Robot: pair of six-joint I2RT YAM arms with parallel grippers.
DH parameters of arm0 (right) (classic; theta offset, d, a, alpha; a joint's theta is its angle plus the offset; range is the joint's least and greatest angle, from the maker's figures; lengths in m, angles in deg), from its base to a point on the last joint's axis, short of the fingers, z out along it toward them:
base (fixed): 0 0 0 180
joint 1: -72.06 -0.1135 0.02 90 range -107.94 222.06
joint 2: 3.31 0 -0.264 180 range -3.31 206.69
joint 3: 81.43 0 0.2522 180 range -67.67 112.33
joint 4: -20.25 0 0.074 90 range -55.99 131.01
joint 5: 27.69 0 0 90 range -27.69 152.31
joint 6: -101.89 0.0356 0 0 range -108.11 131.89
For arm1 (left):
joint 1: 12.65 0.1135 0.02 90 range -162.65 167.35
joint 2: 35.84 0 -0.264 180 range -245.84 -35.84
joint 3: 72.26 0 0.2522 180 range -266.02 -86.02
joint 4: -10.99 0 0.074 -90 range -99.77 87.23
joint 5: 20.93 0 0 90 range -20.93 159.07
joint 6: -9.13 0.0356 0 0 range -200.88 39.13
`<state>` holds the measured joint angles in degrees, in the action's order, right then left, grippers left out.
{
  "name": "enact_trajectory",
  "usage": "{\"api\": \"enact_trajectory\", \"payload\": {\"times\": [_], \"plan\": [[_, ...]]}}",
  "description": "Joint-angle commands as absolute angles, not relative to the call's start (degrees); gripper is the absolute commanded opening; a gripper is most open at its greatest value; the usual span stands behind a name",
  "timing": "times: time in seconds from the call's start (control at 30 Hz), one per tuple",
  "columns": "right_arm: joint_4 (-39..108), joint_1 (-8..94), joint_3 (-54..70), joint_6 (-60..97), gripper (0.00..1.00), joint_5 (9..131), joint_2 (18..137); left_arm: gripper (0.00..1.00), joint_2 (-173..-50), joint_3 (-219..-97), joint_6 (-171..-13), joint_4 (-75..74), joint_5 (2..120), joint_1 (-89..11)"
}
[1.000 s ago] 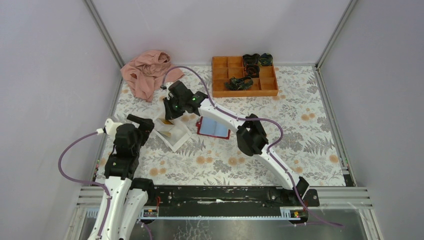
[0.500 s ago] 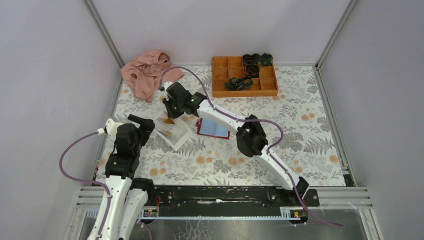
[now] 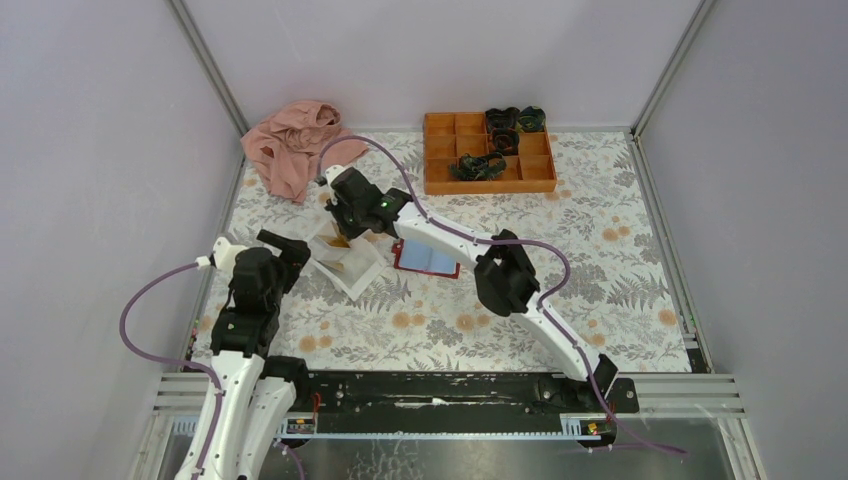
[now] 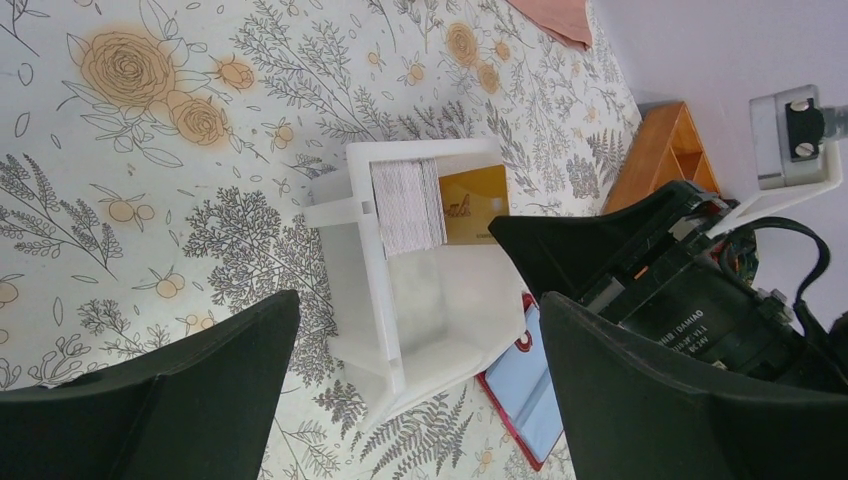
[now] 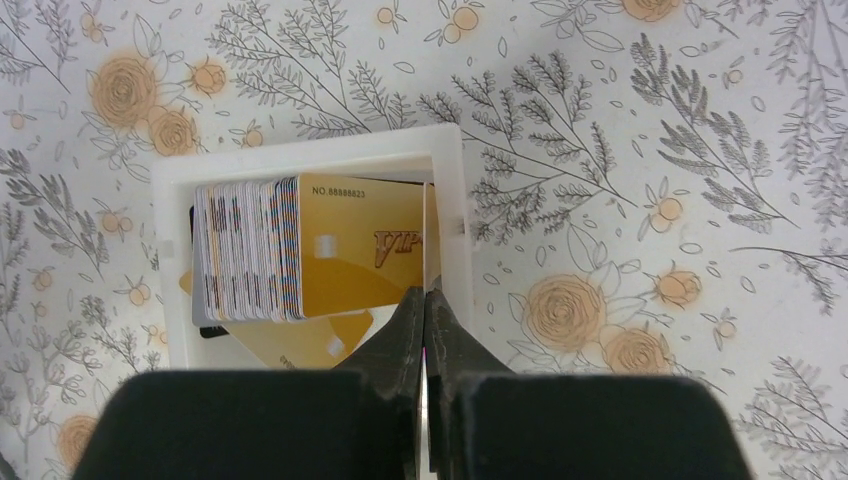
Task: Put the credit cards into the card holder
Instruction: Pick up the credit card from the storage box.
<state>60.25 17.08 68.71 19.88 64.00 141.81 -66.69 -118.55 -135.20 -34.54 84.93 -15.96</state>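
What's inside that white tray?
A leaning stack of gold credit cards, with one loose gold card lying beneath. The right fingers hide the white tray's near part.

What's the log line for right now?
left fingers open, beside white tray | right fingers shut over credit cards in tray, pinch unclear | card holder open beside tray

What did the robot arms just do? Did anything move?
The right pincer made a small move above the white tray that holds the cards, with its jaws shut. I can't see that anything was picked up or dropped. The left pincer, which is open, and the red wallet stayed where they were.
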Motion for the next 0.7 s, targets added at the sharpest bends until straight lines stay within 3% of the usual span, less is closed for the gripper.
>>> {"api": "enact_trajectory", "payload": {"times": [0.0, 0.37, 0.67], "plan": [[58.55, 16.86, 66.53, 16.55, 0.0, 59.07, 134.0, 0.97, -67.15, -120.38, -132.47, -32.85, 85.93, -15.64], [57.65, 17.76, 56.86, 14.75, 0.0, 56.35, 118.38, 0.97, -68.46, -121.52, -123.79, -20.82, 77.12, -15.65], [66.92, 27.39, 44.56, 20.51, 0.0, 74.24, 103.65, 0.96, -72.24, -121.89, -117.44, -8.82, 57.0, -15.65]]}}
